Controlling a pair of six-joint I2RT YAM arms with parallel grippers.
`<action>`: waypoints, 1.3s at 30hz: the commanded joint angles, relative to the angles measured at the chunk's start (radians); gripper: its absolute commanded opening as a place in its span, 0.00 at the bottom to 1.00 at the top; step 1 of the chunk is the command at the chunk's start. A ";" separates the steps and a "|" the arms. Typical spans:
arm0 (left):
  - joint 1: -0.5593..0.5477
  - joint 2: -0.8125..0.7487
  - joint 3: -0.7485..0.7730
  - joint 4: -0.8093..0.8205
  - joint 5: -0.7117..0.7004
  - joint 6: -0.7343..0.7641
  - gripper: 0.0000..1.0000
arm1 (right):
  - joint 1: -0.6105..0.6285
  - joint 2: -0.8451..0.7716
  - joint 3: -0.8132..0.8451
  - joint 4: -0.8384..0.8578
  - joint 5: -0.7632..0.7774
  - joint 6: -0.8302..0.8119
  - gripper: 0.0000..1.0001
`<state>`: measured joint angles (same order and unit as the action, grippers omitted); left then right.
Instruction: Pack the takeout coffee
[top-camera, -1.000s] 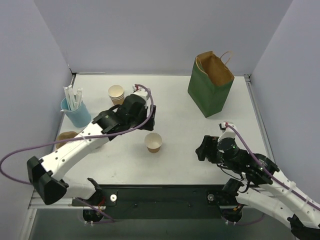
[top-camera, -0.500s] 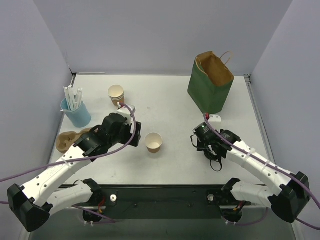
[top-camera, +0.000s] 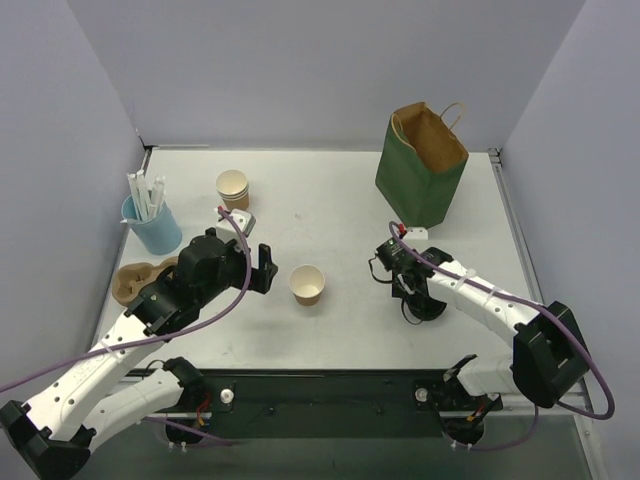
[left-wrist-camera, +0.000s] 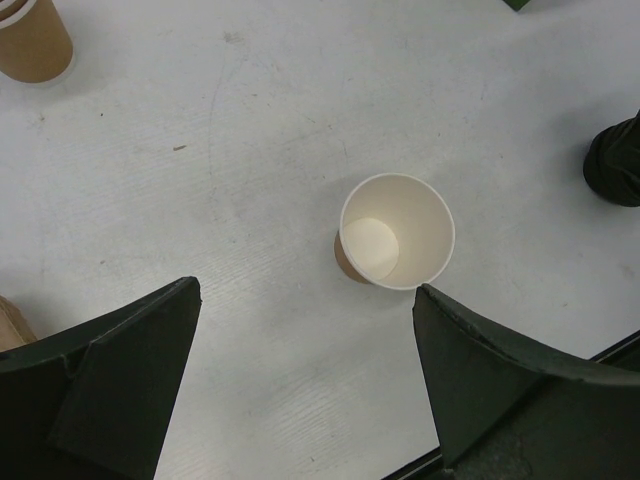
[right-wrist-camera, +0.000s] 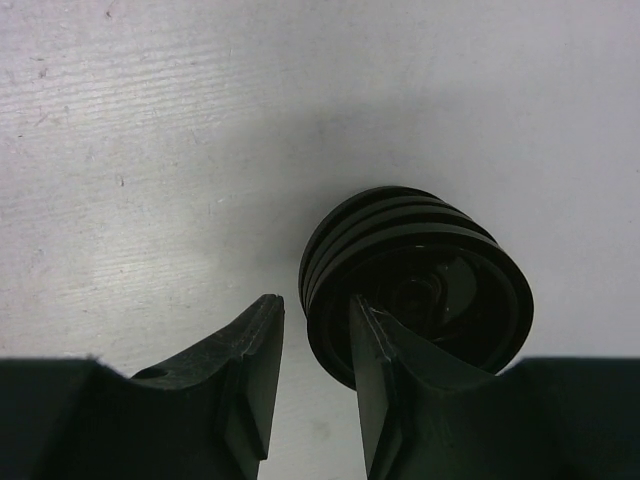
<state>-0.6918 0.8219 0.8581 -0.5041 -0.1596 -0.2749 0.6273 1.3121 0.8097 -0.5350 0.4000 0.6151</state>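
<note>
Status: your left end effector (left-wrist-camera: 307, 290) gapes wide, empty. Your right end effector (right-wrist-camera: 315, 305), narrowly gapped, straddles the lid rim of the stack of round black cup lids (right-wrist-camera: 420, 290) on the white tabletop (right-wrist-camera: 150, 120); grip undeterminable.

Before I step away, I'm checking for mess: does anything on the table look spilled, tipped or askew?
Nothing spilled or tipped. Only the black lid stack at the right hand looks slightly staggered, layers offset sideways, though the camera angle may exaggerate that.

No lettering, brand, number or sign can be read anywhere. The green bag (top-camera: 420, 185) at the far right of the bench (top-camera: 330, 205), the lidless paper cup (top-camera: 307, 285) mid-bench and the blue holder (top-camera: 155, 230) by the left edge all show plain faces.
</note>
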 joint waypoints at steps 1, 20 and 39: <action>0.005 -0.014 0.004 0.047 -0.001 0.022 0.97 | -0.018 0.013 -0.018 0.009 -0.001 -0.008 0.31; 0.005 0.014 0.009 0.033 -0.014 0.023 0.97 | -0.061 -0.056 -0.060 0.046 -0.087 -0.046 0.12; 0.005 0.013 0.004 0.032 -0.011 0.025 0.96 | -0.063 -0.097 -0.046 0.007 -0.082 -0.040 0.16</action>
<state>-0.6918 0.8352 0.8520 -0.5041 -0.1703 -0.2638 0.5697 1.2179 0.7597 -0.4839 0.3046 0.5743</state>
